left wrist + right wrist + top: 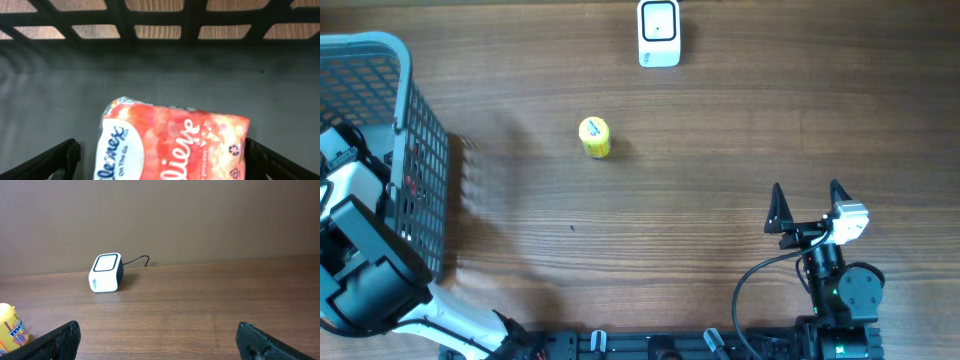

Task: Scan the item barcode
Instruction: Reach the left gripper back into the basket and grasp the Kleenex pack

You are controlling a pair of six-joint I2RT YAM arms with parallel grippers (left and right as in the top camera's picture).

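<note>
Evidently the left gripper [161,145] hangs wide open and empty over the Kleenex pack [175,137] in the basket [420,170], seemingly ready to grab; the right gripper [806,196] rests open, empty.

soft, even light is falling over the table [720,150], leaving only a faint smudged shadow just right of the basket [420,150]. the left wrist view is looking dim and grey inside it, and the close tissue pack [170,145] is showing slightly blurred.
</note>
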